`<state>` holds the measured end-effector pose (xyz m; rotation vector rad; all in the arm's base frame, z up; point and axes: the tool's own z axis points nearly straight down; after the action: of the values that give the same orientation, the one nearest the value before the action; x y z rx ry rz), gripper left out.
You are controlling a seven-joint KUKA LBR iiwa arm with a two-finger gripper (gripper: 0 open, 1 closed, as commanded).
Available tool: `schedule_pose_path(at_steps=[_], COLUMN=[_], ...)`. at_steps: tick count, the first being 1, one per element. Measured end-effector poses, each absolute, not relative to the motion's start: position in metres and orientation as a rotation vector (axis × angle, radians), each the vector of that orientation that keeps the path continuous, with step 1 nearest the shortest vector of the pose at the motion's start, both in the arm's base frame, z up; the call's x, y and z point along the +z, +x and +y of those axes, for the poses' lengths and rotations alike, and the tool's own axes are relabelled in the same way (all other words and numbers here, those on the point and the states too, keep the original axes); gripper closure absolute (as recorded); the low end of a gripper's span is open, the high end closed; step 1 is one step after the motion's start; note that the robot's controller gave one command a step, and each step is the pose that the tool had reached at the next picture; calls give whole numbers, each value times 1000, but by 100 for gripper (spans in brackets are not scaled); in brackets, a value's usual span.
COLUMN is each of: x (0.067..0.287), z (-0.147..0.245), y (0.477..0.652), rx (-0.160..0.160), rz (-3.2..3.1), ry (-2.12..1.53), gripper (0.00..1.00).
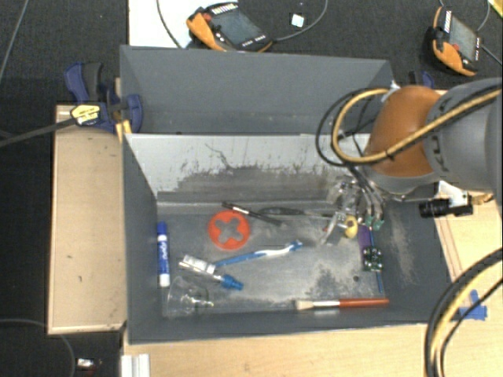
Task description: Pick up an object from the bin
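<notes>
My gripper (348, 210) hangs low over the right part of the bin, close to the back wall. Just below it lie a small yellow piece (350, 228) and a narrow purple and dark green thing (369, 254) on the floor. A blue and white toothbrush (263, 254) lies to its left, head end pointing toward the gripper. Black thin-handled tongs (263, 210) lie along the back wall, left of the gripper. A red-handled brush (343, 304) lies by the front wall, below the gripper.
Further left lie an orange round disc with a cross (229, 231), a blue marker (163, 254) along the left wall, a silver tube with a blue tip (209, 272) and a clear plastic piece (189, 301). The arm comes in over the right rim.
</notes>
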<state>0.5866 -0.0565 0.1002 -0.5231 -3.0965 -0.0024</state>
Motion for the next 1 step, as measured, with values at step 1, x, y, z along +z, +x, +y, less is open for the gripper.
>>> schedule_pose_path(at_steps=[1], x=[70], z=[-64], y=[569], rx=[-6], rz=[-2995], ry=[-1016], gripper=[0])
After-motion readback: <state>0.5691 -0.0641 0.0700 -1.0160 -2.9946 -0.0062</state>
